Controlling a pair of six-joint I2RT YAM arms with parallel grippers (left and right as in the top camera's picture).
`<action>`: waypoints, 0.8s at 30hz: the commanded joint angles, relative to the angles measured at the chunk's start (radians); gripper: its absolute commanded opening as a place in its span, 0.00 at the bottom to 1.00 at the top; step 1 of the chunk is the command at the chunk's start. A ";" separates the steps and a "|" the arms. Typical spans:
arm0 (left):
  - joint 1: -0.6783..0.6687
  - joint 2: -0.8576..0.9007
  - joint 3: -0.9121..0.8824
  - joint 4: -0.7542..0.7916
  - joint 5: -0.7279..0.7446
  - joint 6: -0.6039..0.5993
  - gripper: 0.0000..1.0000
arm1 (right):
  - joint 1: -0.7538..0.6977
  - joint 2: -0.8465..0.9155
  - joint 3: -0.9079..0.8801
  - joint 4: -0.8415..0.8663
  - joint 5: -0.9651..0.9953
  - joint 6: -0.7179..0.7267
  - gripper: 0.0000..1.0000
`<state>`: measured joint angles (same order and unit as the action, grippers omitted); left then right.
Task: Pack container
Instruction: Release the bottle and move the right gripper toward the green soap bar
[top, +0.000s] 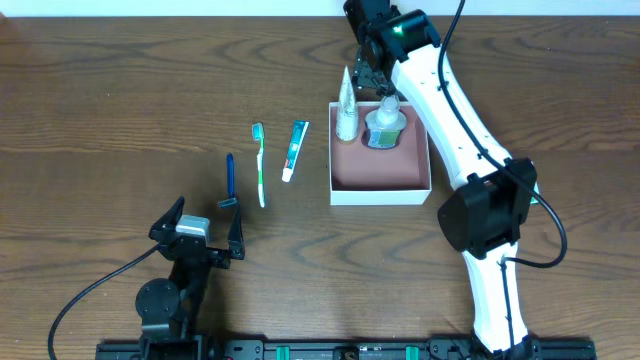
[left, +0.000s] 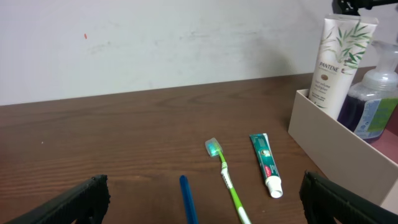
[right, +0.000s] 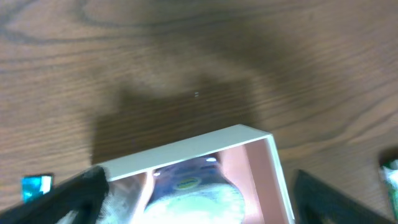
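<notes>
The container (top: 380, 172), a white-walled box with a pink inside, stands right of centre. A white tube (top: 346, 105) stands upright in its back left corner. A clear pump bottle (top: 383, 125) with purple liquid stands beside the tube. My right gripper (top: 375, 70) hovers open just above the bottle, touching nothing. In the right wrist view the bottle (right: 193, 196) shows blurred between the wide-apart fingers (right: 336, 199), behind the container wall (right: 186, 152). My left gripper (top: 200, 225) rests open near the front edge, with nothing between its fingers (left: 74, 202).
Left of the container lie a toothpaste tube (top: 295, 150), a green toothbrush (top: 260, 165) and a blue-handled razor (top: 230, 180). The left wrist view shows the toothbrush (left: 227, 180), toothpaste (left: 266, 165), the blue handle (left: 186, 199), the container wall (left: 336, 146) and the white tube (left: 339, 65).
</notes>
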<state>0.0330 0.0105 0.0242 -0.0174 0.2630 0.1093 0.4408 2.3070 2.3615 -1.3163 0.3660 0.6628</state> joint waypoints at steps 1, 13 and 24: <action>0.005 -0.005 -0.020 -0.030 0.017 0.010 0.98 | -0.014 -0.110 0.060 -0.016 0.092 -0.051 0.99; 0.005 -0.005 -0.020 -0.030 0.017 0.010 0.98 | -0.207 -0.420 0.082 -0.228 0.101 -0.053 0.99; 0.005 -0.005 -0.020 -0.030 0.017 0.010 0.98 | -0.424 -0.482 -0.008 -0.383 -0.205 -0.555 0.99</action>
<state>0.0330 0.0101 0.0242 -0.0177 0.2630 0.1093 0.0608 1.8240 2.3939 -1.6943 0.3054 0.2974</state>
